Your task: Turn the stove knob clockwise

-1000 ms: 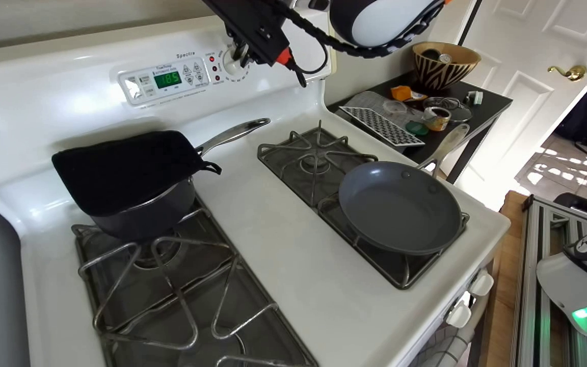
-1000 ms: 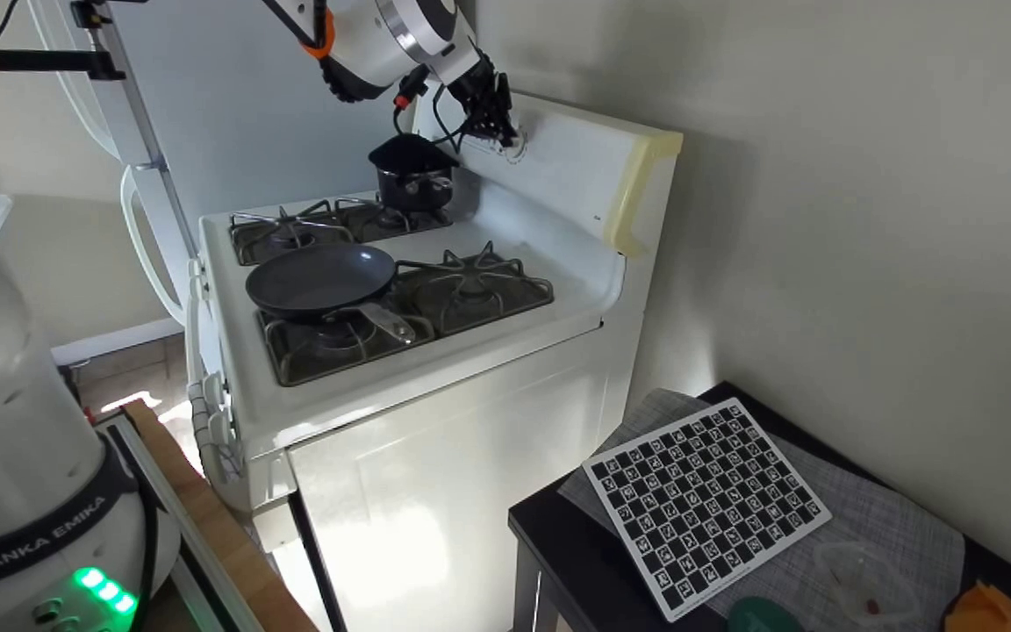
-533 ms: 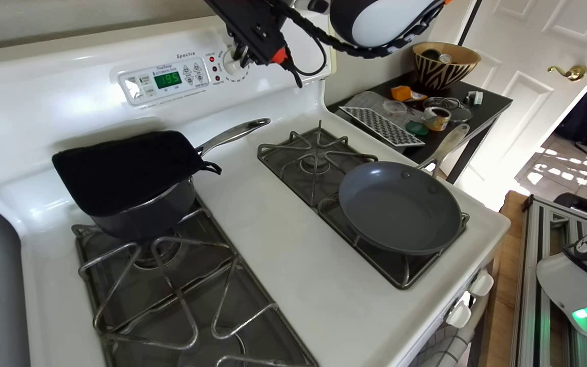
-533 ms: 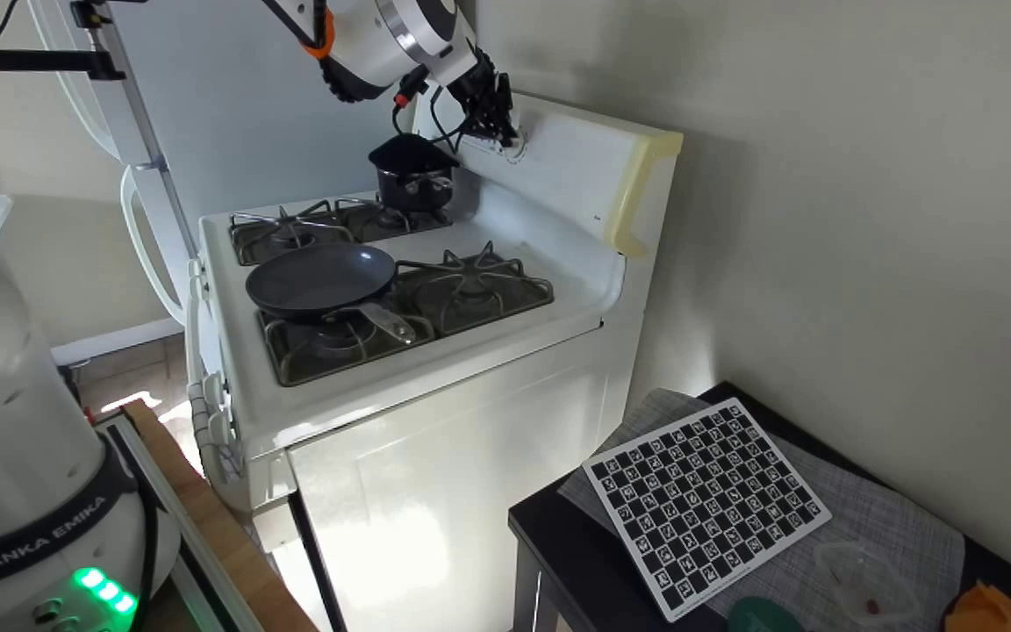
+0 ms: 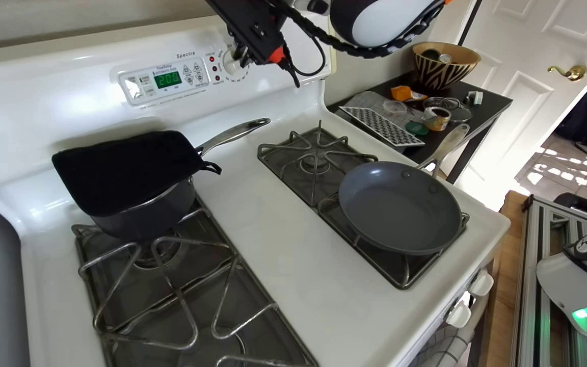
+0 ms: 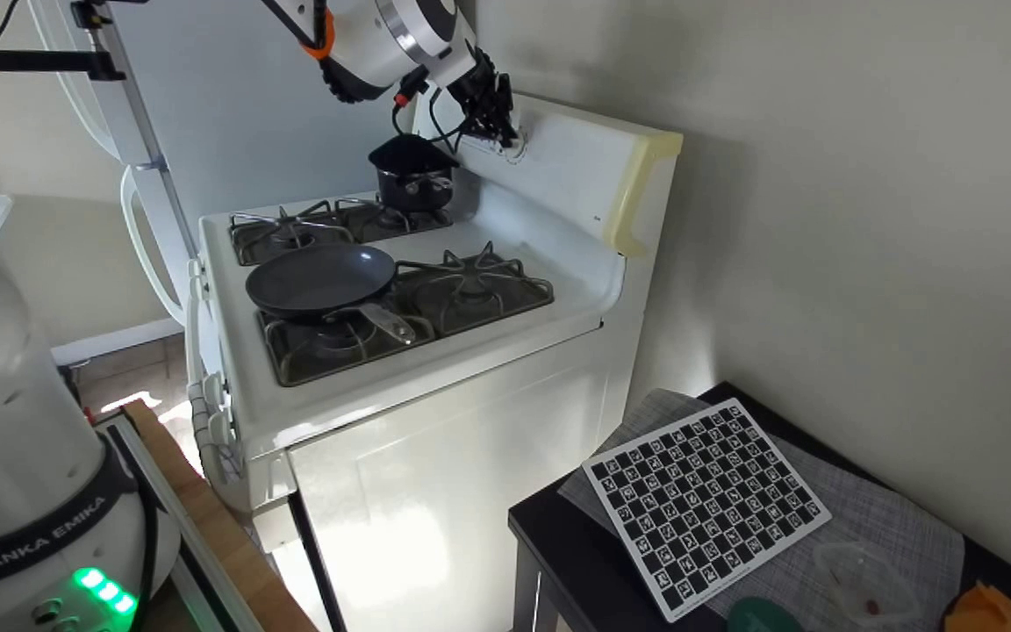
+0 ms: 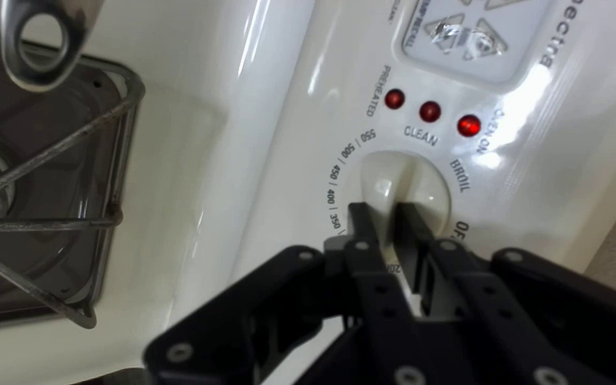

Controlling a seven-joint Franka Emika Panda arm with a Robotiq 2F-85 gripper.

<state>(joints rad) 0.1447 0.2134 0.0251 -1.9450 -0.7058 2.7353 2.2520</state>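
Observation:
The stove knob [image 7: 424, 184] is a round white dial with a raised ridge, ringed by printed marks, on the stove's back panel. It also shows in an exterior view [image 5: 231, 63], partly behind the gripper. In the wrist view my gripper [image 7: 384, 211] has its two black fingers closed on either side of the ridge. The fingers cover the knob's lower part and some marks. A "200" mark shows between the fingers. In an exterior view the gripper [image 6: 505, 132] is up against the panel at the knob.
A green display [image 5: 167, 79] reads about 200. The "oven on" light [image 7: 469, 125] glows red. A dark pot [image 5: 143, 211] under a black cloth [image 5: 128, 171] stands below the panel, its handle [image 5: 235, 133] pointing toward the knob side. A grey pan [image 5: 400, 209] sits on the front burner.
The display number has risen from 185 through 195 to about 200. The gripper has turned slightly at the knob, and its hanging cable has shifted a little left in an exterior view.

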